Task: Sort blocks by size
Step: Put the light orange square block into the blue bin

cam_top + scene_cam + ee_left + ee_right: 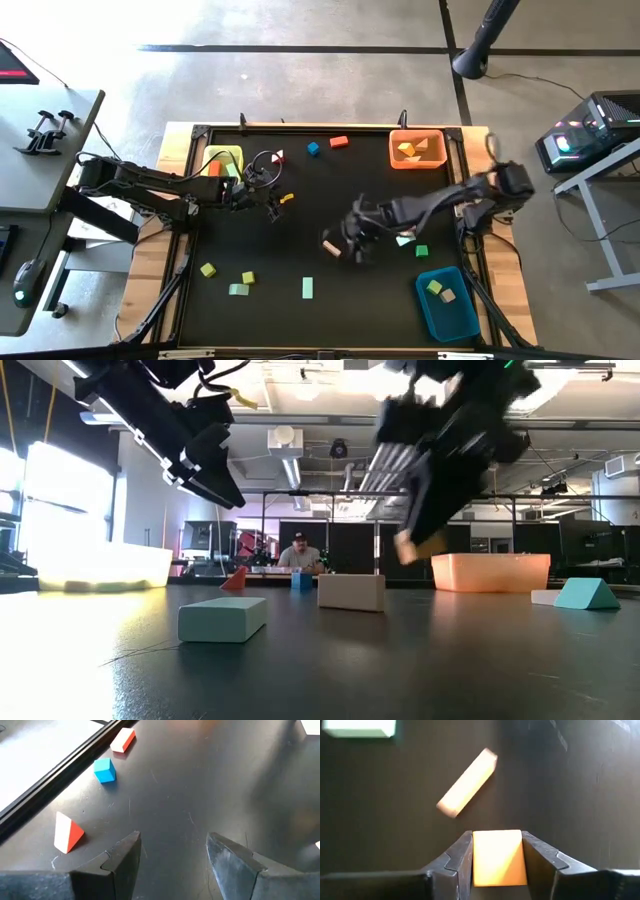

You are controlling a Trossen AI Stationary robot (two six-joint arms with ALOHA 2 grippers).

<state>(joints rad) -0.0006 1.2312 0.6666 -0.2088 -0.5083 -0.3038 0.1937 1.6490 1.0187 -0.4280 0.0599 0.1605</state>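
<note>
Clamped between the right gripper's jaws is a pale orange-tan block, lifted clear of the mat near the table's centre; the left gripper's jaws stand apart with nothing between them, hovering toward ten o'clock from centre.

From biggest down: the black mat covers the table. A blue bin sits at five o'clock with two blocks inside, an orange bin at one o'clock holds a few pieces, and a yellow bin lies at eleven o'clock beside the left arm.

A tan bar lies on the mat just beyond the held block (at a slant). A mint bar rests at six o'clock, with yellow-green and mint blocks toward seven o'clock. A green cube lies at four o'clock, near the right arm. A blue cube, a red bar and a red wedge lie along the twelve o'clock edge.
</note>
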